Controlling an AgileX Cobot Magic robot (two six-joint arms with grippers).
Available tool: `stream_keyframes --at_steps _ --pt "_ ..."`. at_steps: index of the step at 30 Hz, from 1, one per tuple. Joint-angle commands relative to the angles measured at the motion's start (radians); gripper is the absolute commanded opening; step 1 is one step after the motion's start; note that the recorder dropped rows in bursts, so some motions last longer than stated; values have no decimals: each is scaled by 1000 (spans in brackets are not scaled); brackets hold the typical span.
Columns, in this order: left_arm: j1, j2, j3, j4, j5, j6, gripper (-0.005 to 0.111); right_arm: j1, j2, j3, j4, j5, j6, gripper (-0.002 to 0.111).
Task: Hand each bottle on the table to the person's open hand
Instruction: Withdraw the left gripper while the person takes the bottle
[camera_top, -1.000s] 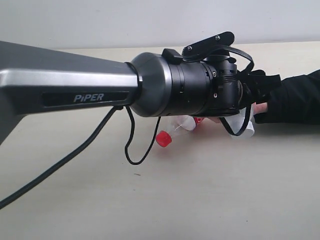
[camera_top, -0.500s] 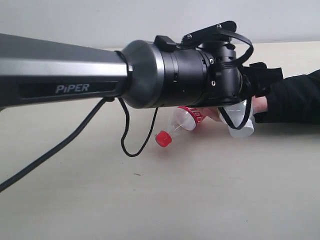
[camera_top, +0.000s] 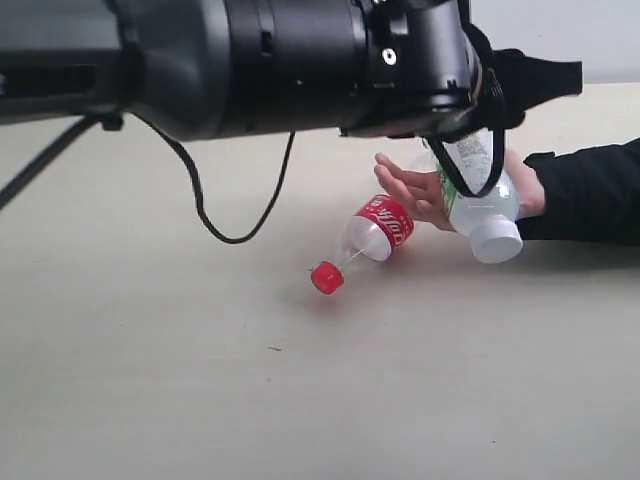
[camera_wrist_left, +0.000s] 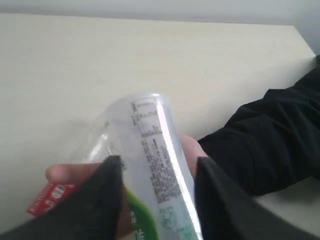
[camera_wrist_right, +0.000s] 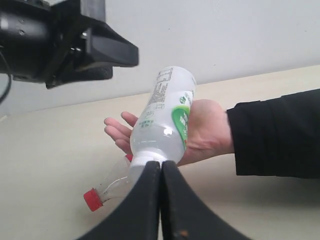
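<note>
Left gripper (camera_wrist_left: 155, 200): jaws closing on the white-green bottle (camera_top: 478, 200), tilted cap-down between them.
Open hand (camera_top: 425, 190): palm up, right behind that bottle.
Red-labelled bottle (camera_top: 365, 240): lying on the table (camera_top: 150, 380), below the left jaws, beside the fingertips.
Right gripper (camera_wrist_right: 161, 200): jaws pressed together, empty.

The left arm (camera_top: 250, 60) fills the exterior view at twelve o'clock, hiding its gripper's fingertips. The bottle (camera_wrist_left: 160, 170) is cut off at six o'clock in the left wrist view; its label print is unreadable.
</note>
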Motion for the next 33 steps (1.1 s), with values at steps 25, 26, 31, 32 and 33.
stream_keyframes --at_steps 25,26,31,32,33 --pt "-290 -1142 1378 924 214 -534 0 -3 -3 4 -2 -2 -2 0" --pt "-290 -1152 1383 924 214 -553 0 -3 -3 4 -2 -2 -2 0" --pt "-290 -1164 1387 924 251 -448 0 -3 -3 4 -2 -2 -2 0" --pt "-290 -1164 1387 924 276 -420 0 -3 -3 4 -2 -2 -2 0" --pt "-290 -1164 1381 924 310 -386 0 -3 -3 4 -2 -2 -2 0"
